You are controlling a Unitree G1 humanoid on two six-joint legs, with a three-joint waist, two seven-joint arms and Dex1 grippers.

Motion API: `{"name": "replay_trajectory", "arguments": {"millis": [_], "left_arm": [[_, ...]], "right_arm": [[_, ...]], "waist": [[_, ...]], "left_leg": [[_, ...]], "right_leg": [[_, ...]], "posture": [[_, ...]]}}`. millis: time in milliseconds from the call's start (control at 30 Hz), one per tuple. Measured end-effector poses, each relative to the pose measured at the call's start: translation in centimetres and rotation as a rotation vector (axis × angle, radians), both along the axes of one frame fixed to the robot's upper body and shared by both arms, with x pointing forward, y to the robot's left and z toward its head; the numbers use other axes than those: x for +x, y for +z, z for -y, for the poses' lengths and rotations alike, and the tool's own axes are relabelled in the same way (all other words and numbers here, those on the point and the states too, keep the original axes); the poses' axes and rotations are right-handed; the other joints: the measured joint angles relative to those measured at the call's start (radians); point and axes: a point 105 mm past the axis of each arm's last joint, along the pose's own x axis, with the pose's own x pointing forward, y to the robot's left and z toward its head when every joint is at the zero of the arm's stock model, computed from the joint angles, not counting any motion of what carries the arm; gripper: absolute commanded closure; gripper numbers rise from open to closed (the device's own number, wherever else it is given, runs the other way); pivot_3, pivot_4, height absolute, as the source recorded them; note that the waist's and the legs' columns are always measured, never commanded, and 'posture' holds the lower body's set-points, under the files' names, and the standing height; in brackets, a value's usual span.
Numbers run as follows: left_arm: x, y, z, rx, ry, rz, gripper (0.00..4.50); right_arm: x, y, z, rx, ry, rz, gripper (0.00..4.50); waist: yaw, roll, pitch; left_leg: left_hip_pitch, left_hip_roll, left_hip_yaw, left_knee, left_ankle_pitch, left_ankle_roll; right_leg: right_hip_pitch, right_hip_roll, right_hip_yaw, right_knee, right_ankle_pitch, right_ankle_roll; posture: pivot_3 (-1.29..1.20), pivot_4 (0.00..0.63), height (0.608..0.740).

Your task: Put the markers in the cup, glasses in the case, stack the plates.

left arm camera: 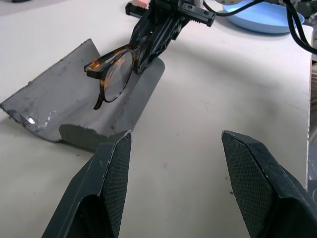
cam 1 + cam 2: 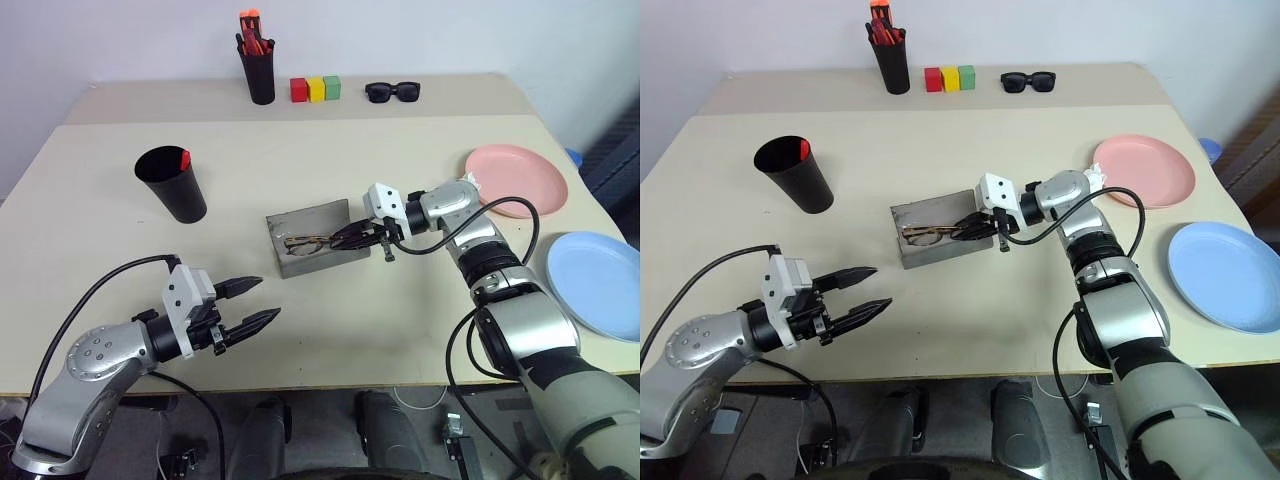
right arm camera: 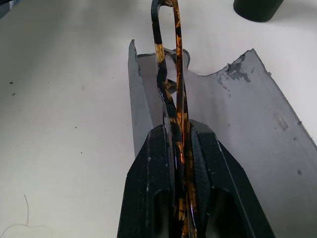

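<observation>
Hanging folded between the closed fingers of the right tool point(image 2: 352, 236), the glasses point(image 2: 309, 241) sit just over the open grey case point(image 2: 312, 237), their tortoiseshell frame clamped edge-on and reaching out above the case's hollow. The case lies near the middle of the desk point(image 2: 300, 160). Well off from the case toward the desk's left side stands the black cup point(image 2: 172, 183), a red-orange marker end point(image 2: 185, 158) showing at its rim. On the opposite side of the case lie the pink plate point(image 2: 517, 179) and the blue plate point(image 2: 596, 283), apart and unstacked. Beyond the case, along the far edge, stand a pen holder point(image 2: 260, 68), three coloured blocks point(image 2: 316, 89) and black sunglasses point(image 2: 392, 92). Nearer than the case, the left tool point(image 2: 250, 305) hovers open and empty.
</observation>
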Motion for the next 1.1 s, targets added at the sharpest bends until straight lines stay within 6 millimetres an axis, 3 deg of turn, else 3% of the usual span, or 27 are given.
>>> {"name": "replay_trajectory", "arguments": {"millis": [267, 300, 333, 533, 733, 900, 1000, 1100], "left_arm": [[-0.3, -0.1, 0.0, 0.0, 0.015, -0.006, 1.54], [-0.4, -0.2, 0.0, 0.0, 0.016, -0.008, 1.54], [-0.4, -0.2, -0.1, 0.0, 0.017, -0.009, 1.54], [-0.5, -0.2, -0.1, -0.008, 0.023, -0.017, 1.54], [0.1, 0.9, 0.2, -0.04, 0.023, 0.016, 1.54], [2.5, 3.5, 0.7, -0.153, 0.055, 0.065, 1.54], [4.5, 5.2, 0.8, -0.211, 0.094, 0.102, 2.39], [7.6, 7.5, 0.2, -0.207, 0.176, 0.166, 3.88]], "right_arm": [[0.3, -0.8, -0.3, -0.015, -0.021, -0.023, 4.49], [0.3, -0.8, -0.3, -0.017, -0.021, -0.021, 3.51], [0.3, -0.7, -0.3, -0.019, -0.02, -0.02, 3.23], [0.4, -0.6, -0.3, -0.02, -0.019, -0.022, 0.16], [0.9, 0.5, 0.2, 0.014, -0.048, 0.031, 0.06], [1.5, 4.2, 1.6, 0.138, -0.132, 0.106, 0.06], [0.7, 4.9, 4.0, 0.217, -0.239, 0.113, 0.0], [-2.3, 2.7, 7.1, 0.256, -0.39, 0.053, 0.0]], "waist": [[0.001, 0.0, 0.0], [0.001, 0.0, 0.0], [0.0, 0.0, 0.0], [0.0, 0.0, 0.0], [0.003, 0.001, 0.0], [0.005, 0.001, 0.0], [0.015, 0.0, 0.0], [0.039, 0.0, 0.0]], "left_leg": [[0.0, 0.0, 0.0, 0.0, 0.0, 0.0], [0.0, 0.0, 0.0, 0.0, 0.0, 0.0], [0.0, 0.0, 0.0, 0.0, 0.0, 0.0], [0.0, 0.0, 0.0, 0.0, 0.0, 0.0], [0.0, 0.0, 0.0, 0.001, 0.0, 0.0], [-0.001, 0.0, -0.001, 0.001, 0.0, 0.0], [-0.001, 0.0, -0.002, 0.001, 0.0, 0.0], [-0.003, -0.001, -0.005, 0.001, 0.0, 0.0]], "right_leg": [[0.0, 0.0, 0.0, 0.0, 0.0, 0.0], [0.0, 0.0, 0.0, 0.0, 0.0, 0.0], [0.0, 0.0, 0.0, 0.0, 0.0, 0.0], [0.0, 0.0, 0.0, 0.0, 0.0, 0.0], [0.0, 0.0, 0.0, 0.001, 0.0, 0.001], [0.0, 0.0, 0.0, 0.0, 0.001, 0.002], [0.001, 0.0, -0.002, 0.0, 0.001, 0.002], [0.001, 0.0, -0.004, 0.0, 0.001, 0.002]], "posture": [[0.0, 0.15, 0.74], [0.0, 0.15, 0.74], [0.0, 0.15, 0.74], [0.0, 0.15, 0.74], [0.0, 0.15, 0.74], [0.0, 0.15, 0.74], [0.0, 0.15, 0.74], [0.0, 0.15, 0.74]]}}
